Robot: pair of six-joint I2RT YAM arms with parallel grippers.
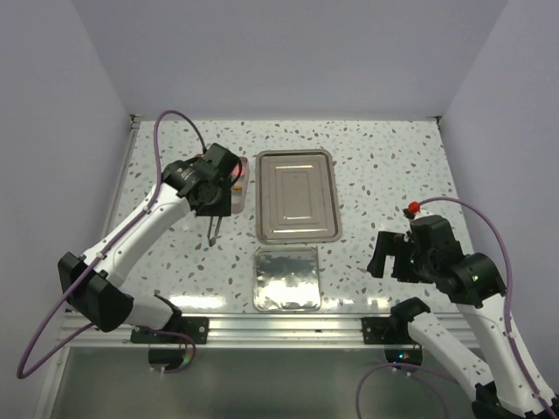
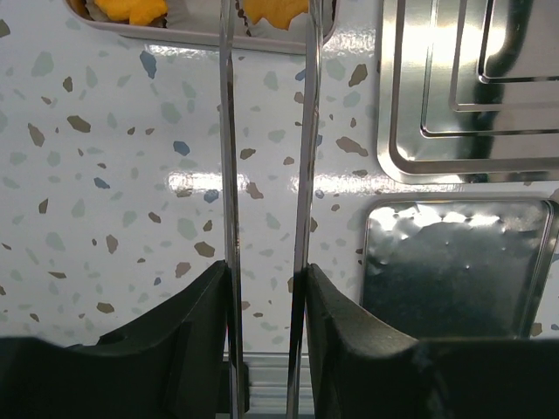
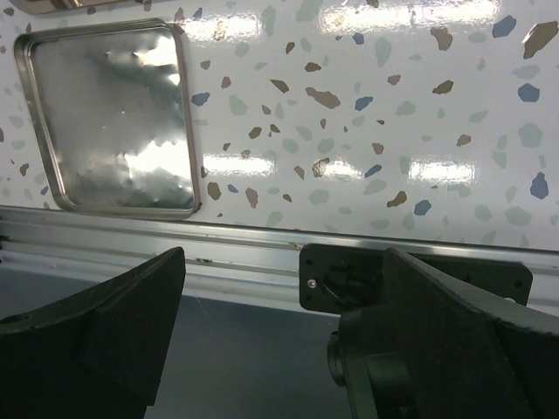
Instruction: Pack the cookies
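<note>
Evidently at the pick-up stage, nothing packed yet. Cookies [image 2: 131, 9]: orange, in white paper cups, sitting in pale tray [image 2: 157, 35] at left of table, just beside open metal tin [image 1: 297, 196]. Tin bare inside, with lid [image 1: 286, 278] lying nearer the arms. Tongs [image 2: 229, 175] aimed at that tray, blades crossing its near rim in left wrist view, tips cut off by frame edge; cannot tell whether touching a cookie. Blades apart, speckled table visible between, nothing seen pinched. Left gripper [image 2: 266, 278] closed partway on the tongs. Right gripper [image 3: 279, 288] spread wide, empty, well apart near table edge. Next move, by judgement: settle tips around one cookie, squeeze gently, lift, carry across to tin.
</note>
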